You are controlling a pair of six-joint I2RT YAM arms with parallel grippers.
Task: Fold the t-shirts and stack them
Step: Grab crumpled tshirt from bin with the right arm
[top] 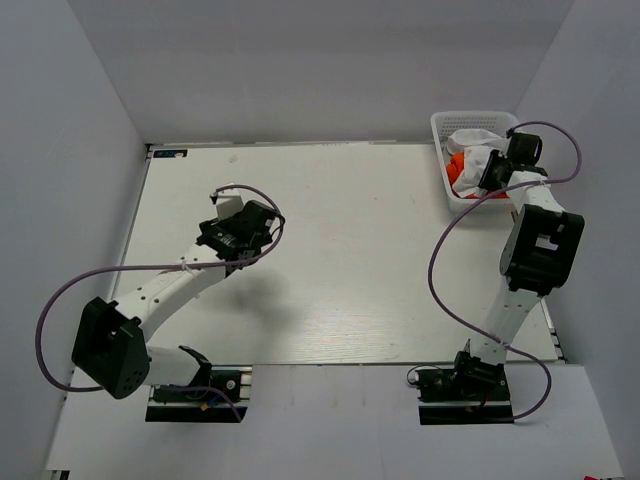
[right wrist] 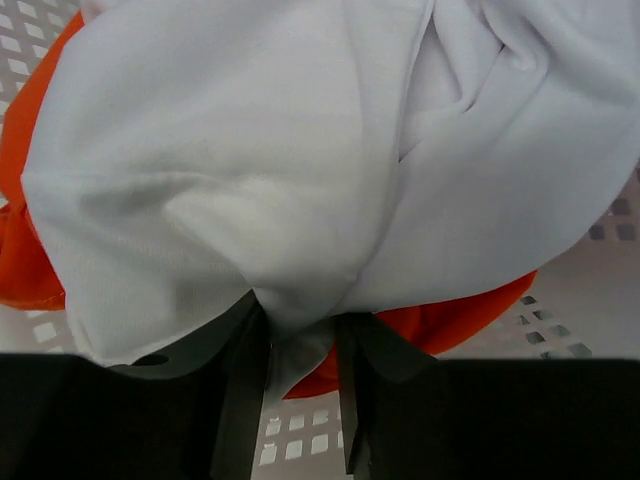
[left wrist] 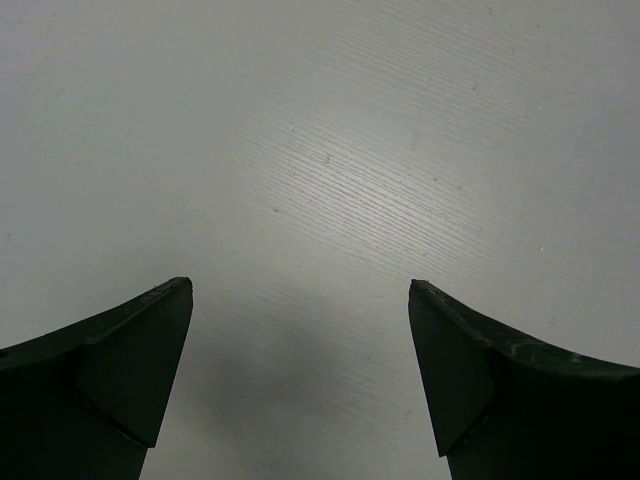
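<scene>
**R gripper in the basket, nipping the white tee**

Big white table (top: pixel 330 290) fills the middle of the room, grey walls round it; most of its top is bare wood-grain. L arm (top: pixel 170 285) leans out over the table's left half, purple cable looping behind it; R arm (top: pixel 535 250) stretches up along the right edge to the far-right corner. White lattice basket (top: pixel 470 116) sits at that corner, and both shirts are inside it, bunched up, not folded. White t-shirt (right wrist: pixel 250 150) lies on top, crumpled in soft folds; orange t-shirt (right wrist: pixel 450 320) is underneath, poking out at the left side and below the white one's lower edge.

Left gripper (left wrist: pixel 300 285) hangs over bare tabletop w/ its jaws spread wide, nothing between them, nothing touching; its shadow falls on the wood below. Right gripper (right wrist: pixel 300 325) is down inside the basket, jaws drawn in narrow; a fold of the white t-shirt is caught between the dark fingers (right wrist: pixel 240 400), cloth bulging above the pinch. Basket floor w/ its square holes shows beneath the fingers.
</scene>
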